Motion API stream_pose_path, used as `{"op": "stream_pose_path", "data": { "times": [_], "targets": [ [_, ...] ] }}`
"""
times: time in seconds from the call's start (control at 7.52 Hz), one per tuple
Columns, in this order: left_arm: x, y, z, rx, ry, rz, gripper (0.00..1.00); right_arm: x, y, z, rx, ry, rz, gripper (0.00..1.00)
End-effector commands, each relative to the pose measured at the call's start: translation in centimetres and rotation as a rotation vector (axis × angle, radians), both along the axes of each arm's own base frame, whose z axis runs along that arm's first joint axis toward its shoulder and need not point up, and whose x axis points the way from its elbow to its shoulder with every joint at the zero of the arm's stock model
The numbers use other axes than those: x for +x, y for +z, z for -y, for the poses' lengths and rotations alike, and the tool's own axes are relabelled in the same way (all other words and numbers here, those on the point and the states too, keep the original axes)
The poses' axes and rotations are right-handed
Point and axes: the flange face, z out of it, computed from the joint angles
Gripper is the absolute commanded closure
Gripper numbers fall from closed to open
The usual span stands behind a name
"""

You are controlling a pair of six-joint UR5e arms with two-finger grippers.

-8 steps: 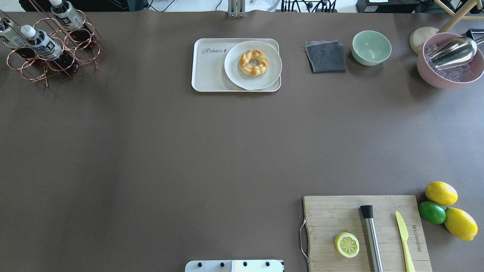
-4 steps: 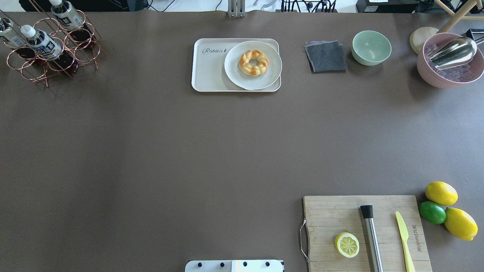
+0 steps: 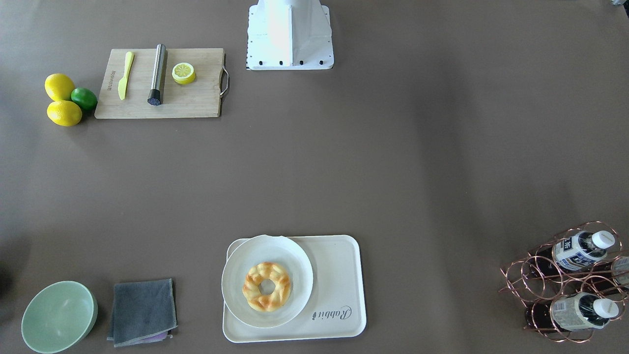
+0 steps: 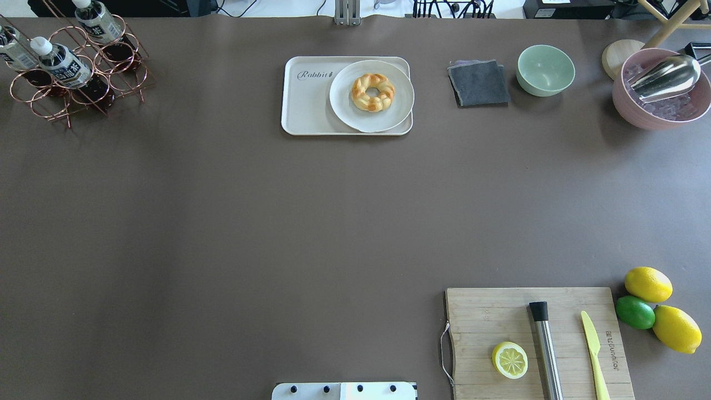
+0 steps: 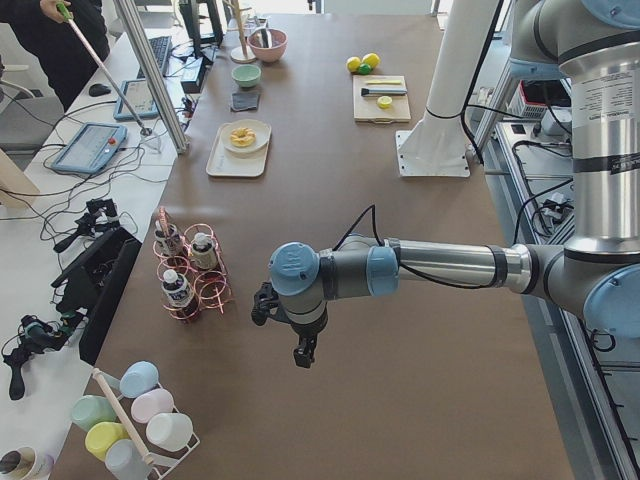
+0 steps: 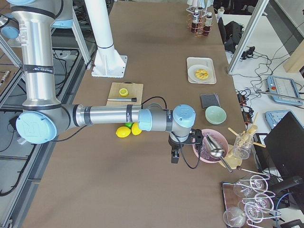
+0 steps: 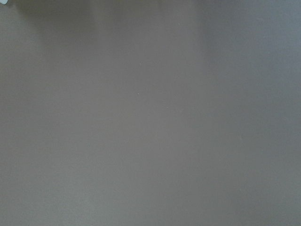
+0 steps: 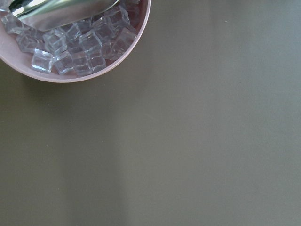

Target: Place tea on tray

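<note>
The tea (image 4: 65, 65), a small bottle with a white cap and a dark label with white characters, lies tilted in a copper wire rack (image 4: 119, 78) at the table's far left; it also shows in the front view (image 3: 576, 250). The cream tray (image 4: 306, 105) with "Rabbit" script sits at the far middle, also in the front view (image 3: 339, 275). My left gripper (image 5: 300, 356) shows only in the left side view, above bare table right of the rack; I cannot tell its state. My right gripper (image 6: 174, 157) shows only in the right side view, beside the pink bowl; I cannot tell its state.
Two pale-labelled bottles (image 4: 99, 21) share the rack. A white plate (image 4: 347, 114) with a braided bread ring fills the tray's right part. A grey cloth (image 4: 479, 83), green bowl (image 4: 545, 69) and pink ice bowl (image 4: 639, 114) stand far right. A cutting board (image 4: 483, 328) and citrus (image 4: 647, 284) lie near right.
</note>
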Motion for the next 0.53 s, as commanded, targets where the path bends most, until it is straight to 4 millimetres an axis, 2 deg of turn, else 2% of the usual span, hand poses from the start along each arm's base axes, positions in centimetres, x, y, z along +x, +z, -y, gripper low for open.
{"op": "stream_pose_path", "data": {
  "times": [0.0,0.13,0.27,0.4],
  "targets": [
    [0.0,-1.2,1.0,0.029,-0.001,0.001,0.03,0.0,-0.2,0.2,0.004,0.000,-0.001,0.00],
    [0.0,-2.9,2.7,0.069,-0.005,-0.003,0.03,-0.1,-0.4,0.3,-0.002,0.010,0.001,0.00],
    [-0.2,-5.6,5.1,0.163,-0.004,0.004,0.03,-0.1,-0.6,0.2,-0.010,0.023,0.002,0.00],
    [-0.5,-5.6,5.3,0.182,-0.011,0.005,0.03,-0.1,-0.6,0.2,-0.012,0.025,0.002,0.00]
  ]
}}
